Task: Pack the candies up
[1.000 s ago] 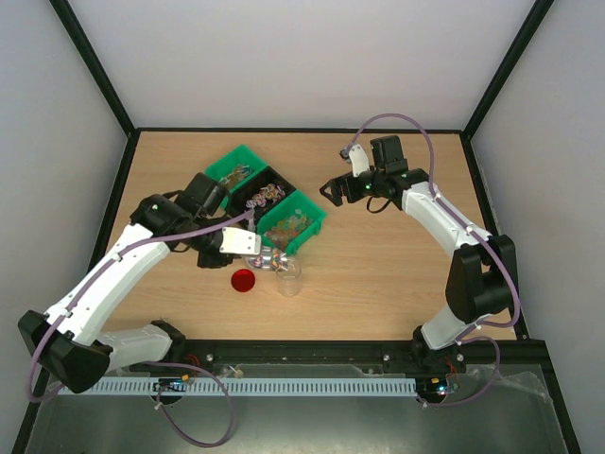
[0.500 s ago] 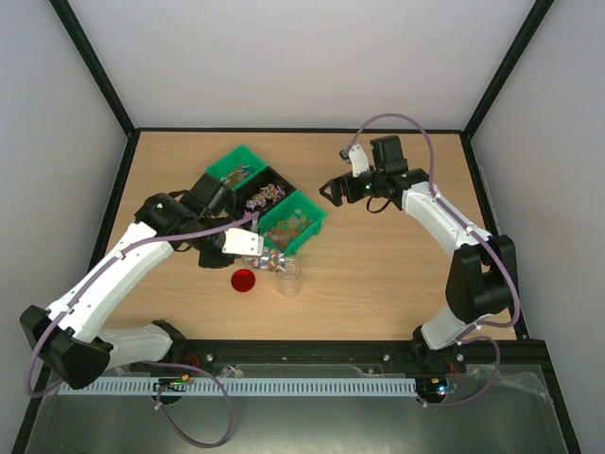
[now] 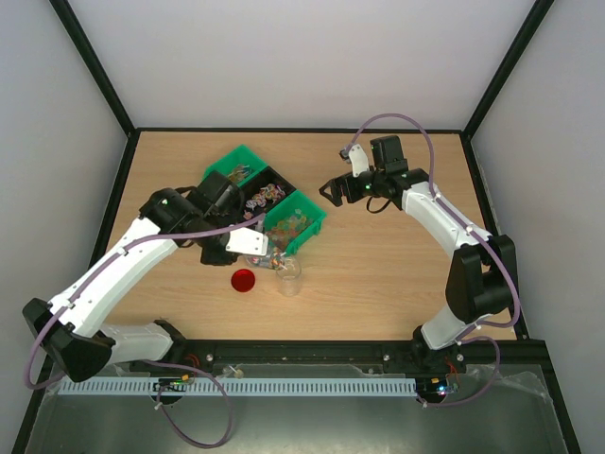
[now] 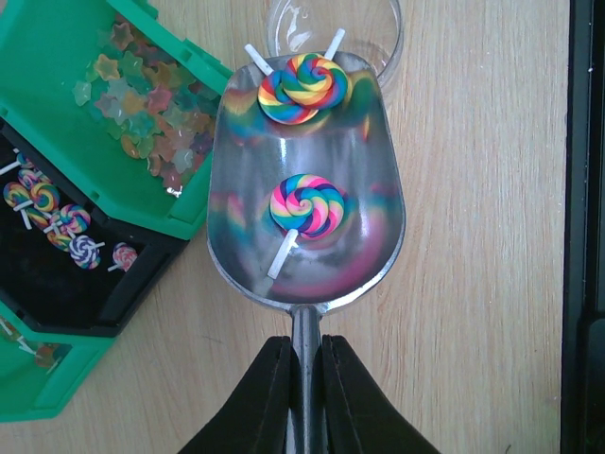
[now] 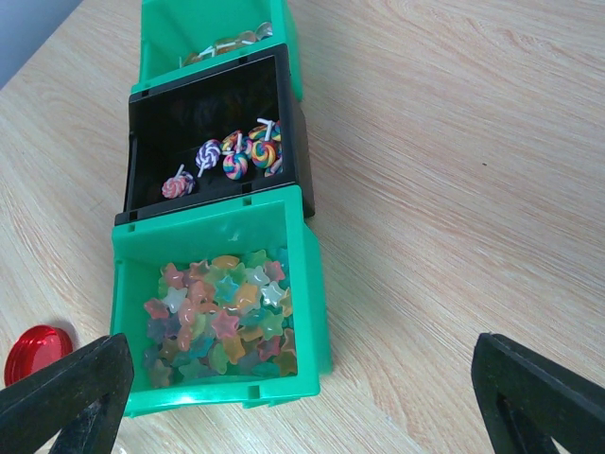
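From above we see the left gripper (image 3: 244, 242) clamped on the handle of a scoop (image 3: 265, 252), its tip over a clear cup (image 3: 289, 279). The right gripper (image 3: 329, 192) hangs with its jaws apart. Left wrist: three lollipops (image 4: 307, 205) lie in the scoop, ahead of the fingers. Right wrist: star candies (image 5: 222, 317) fill a green box (image 5: 317, 284) ahead of the spread fingers.

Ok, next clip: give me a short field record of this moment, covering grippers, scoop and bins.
left gripper: shut on the handle of the scoop
scoop: holds three rainbow lollipops, tip over the clear jar
black bin: small lollipops
green bin by the jar: star candies
right gripper: open, empty, right of the bins
red lid: on the table, off the jar
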